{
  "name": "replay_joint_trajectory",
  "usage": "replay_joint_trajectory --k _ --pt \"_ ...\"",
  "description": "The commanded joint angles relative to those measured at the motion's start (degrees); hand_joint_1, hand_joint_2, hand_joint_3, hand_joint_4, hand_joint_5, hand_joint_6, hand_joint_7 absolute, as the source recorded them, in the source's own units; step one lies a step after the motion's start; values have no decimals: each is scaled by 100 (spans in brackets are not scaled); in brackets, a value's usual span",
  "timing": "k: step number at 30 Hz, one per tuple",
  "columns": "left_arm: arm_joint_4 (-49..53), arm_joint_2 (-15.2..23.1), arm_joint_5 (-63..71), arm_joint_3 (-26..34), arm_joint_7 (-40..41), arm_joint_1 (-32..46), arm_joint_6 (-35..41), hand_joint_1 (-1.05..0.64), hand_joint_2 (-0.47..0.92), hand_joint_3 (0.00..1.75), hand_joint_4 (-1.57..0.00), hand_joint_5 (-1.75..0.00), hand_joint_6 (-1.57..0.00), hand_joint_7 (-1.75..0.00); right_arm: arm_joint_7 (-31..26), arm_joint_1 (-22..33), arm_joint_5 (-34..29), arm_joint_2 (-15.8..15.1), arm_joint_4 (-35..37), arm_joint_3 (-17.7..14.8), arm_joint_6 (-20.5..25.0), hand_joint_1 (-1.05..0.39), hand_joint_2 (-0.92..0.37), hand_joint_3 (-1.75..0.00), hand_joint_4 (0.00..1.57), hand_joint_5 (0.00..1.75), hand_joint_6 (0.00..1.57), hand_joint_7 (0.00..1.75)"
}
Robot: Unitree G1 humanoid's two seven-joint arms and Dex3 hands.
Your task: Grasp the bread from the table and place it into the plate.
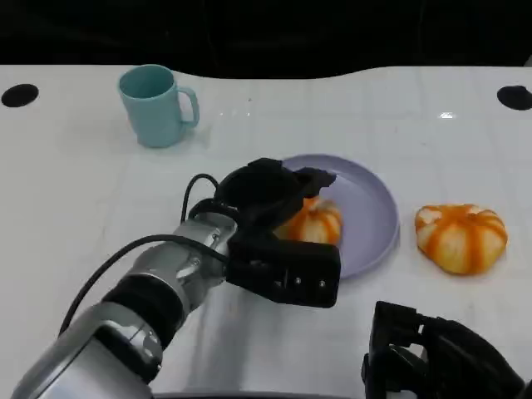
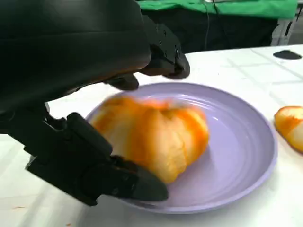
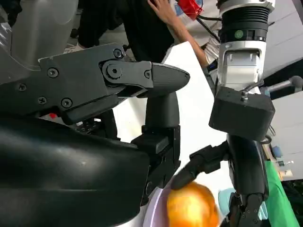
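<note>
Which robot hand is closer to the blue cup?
The left. The left hand is over the purple plate, letting go of a bread, not far below the cup in the head view. The right hand sits at the table's near edge, much farther away.

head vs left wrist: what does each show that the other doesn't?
Head alone: the teal mug at the table's far left, the right hand low at the near edge holding nothing, and the left forearm.
Left wrist alone: green cloth beyond the table, and a close look at the left hand's fingers around the bread.
Both: the left hand letting go of a bread on the purple plate, and a second bread on the table beside the plate.
</note>
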Motion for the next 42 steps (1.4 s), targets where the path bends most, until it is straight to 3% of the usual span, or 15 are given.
replay_joint_trajectory --k 1,14,21,23,25,26,28,32,37,42 --pt "-312 218 59 -75 -266 -59 124 -91 92 64 0 -1 -1 0 17 5 14 -80 -55 -50 -51 -53 -92 -44 63 175 42 172" --pt "-1345 643 -530 328 -544 620 -255 -93 92 66 0 0 -5 -2 -13 8 48 -84 -67 -70 55 -54 -92 -44 63 175 42 174" --pt "-2285 506 -2671 1585 -1417 1655 -905 -71 92 41 -21 -16 -23 -10 -2 -42 78 -83 -18 -73 84 -53 -92 -45 63 175 42 174" --pt "-2677 348 -3502 1969 -1833 2016 -822 -61 92 31 -28 -81 -42 -21 -10 -54 83 -75 -1 -83 91 -53 -92 -45 62 175 42 174" --pt "-3062 284 -4107 2220 -2225 2294 -689 -58 92 29 -28 -113 -49 -31 -22 -40 68 -78 -9 -84 82 -52 -92 -45 62 175 42 173" --pt "-3260 276 -4371 2323 -2414 2425 -621 -57 92 28 -39 -138 -50 -76 -29 -28 61 -82 -18 -83 84 -52 -92 -45 62 175 42 172" --pt "-3700 274 -4794 2497 -2692 2688 -343 -59 92 26 -47 -160 -44 -126 -29 -7 54 -85 -15 -86 60 -52 -92 -45 61 175 42 170" --pt "-4583 323 -5229 2687 -2919 3239 263 -63 92 24 -55 -174 -42 -160 -31 -10 54 -84 3 -97 41 -52 -92 -45 61 175 43 168" --pt "-5058 351 -5772 2902 -3403 3841 370 -64 92 25 -65 -175 -55 -157 -8 -84 41 -90 78 -98 18 -53 -92 -44 62 175 43 168" --pt "-5349 233 -6385 3096 -3659 4407 843 -62 92 21 -76 -175 -63 -168 7 -70 59 -81 71 -90 24 -53 -92 -45 62 175 43 170"
